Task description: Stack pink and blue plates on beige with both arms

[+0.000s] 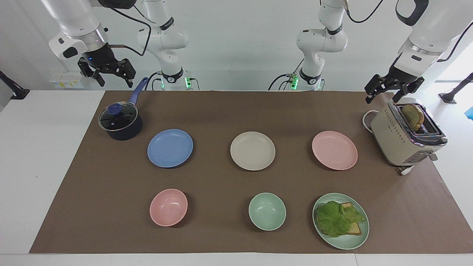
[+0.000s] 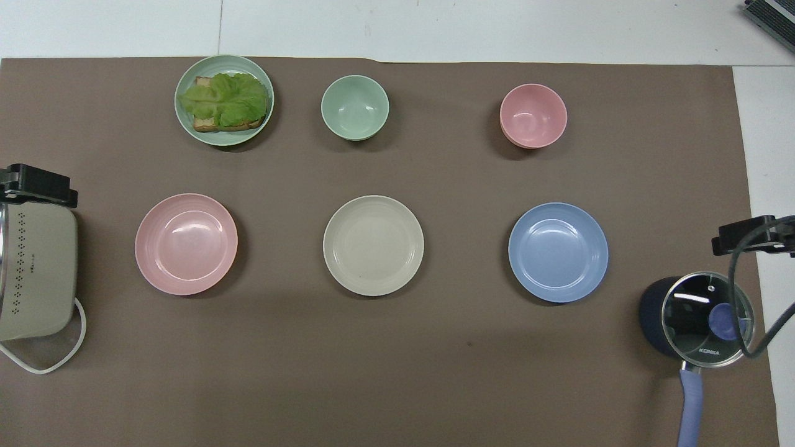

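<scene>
- Left gripper: raised at the upper right of the facing view, over the toaster end of the mat; fingers spread apart, nothing between them.
- Right gripper: raised at the upper left of the facing view, over the saucepan handle; fingers likewise spread and empty.
- Pink plate: flat on the brown mat, right of centre in the facing view, below and inward of the left gripper, just beside the toaster. This arm is judged the nearer one to it.
- Blue plate: flat on the mat, left of centre in the facing view, below and inward of the right gripper, near the saucepan. The right arm is judged nearer.
- Beige plate: centre of the frame, between the other two in one row, well apart from each and bare.
- Judgement: nothing is stacked yet; each arm must descend and travel inward toward the middle of the row. The round plates offer no preferred grasp axis.
- Pink bowl, green bowl and lettuce plate sit along the lower row, clear of that path.
</scene>
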### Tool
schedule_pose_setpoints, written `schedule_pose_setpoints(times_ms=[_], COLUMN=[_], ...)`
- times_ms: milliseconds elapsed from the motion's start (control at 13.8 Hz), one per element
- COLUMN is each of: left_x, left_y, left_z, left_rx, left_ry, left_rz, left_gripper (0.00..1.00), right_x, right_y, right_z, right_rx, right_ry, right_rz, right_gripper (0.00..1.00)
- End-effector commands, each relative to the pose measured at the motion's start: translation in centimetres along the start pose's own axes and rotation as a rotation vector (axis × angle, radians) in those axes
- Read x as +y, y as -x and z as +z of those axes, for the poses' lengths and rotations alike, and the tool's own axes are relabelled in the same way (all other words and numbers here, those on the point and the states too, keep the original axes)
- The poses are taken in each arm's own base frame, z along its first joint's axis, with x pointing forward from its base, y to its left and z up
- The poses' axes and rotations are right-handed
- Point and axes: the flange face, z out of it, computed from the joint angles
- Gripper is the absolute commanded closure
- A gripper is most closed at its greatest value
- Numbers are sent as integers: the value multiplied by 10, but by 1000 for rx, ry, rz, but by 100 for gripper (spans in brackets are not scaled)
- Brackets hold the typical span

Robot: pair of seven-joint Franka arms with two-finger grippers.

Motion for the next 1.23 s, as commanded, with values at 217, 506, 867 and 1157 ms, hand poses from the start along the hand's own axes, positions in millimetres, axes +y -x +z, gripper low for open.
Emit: schedule_pose_setpoints(times_ms=[217, 506, 867, 1157], left_x=[-15, -40, -50, -67], left_y=[-3, -7, -24, -23], left_z=[65, 124, 219, 283], left_rx=[22, 10, -50, -57], left_ry=[-6, -8, -20, -28], left_rz=[-2, -5, -8, -37], left_gripper=[0, 0, 0, 0], right_x=[1, 1, 1, 0], right_y=[-1, -1, -1, -1], right_z=[-2, -2, -2, -2], right_rx=[1, 1, 1, 2], right_ry=[1, 1, 1, 1], right_rz=[-17, -17, -17, -18], right_gripper=[0, 0, 0, 0])
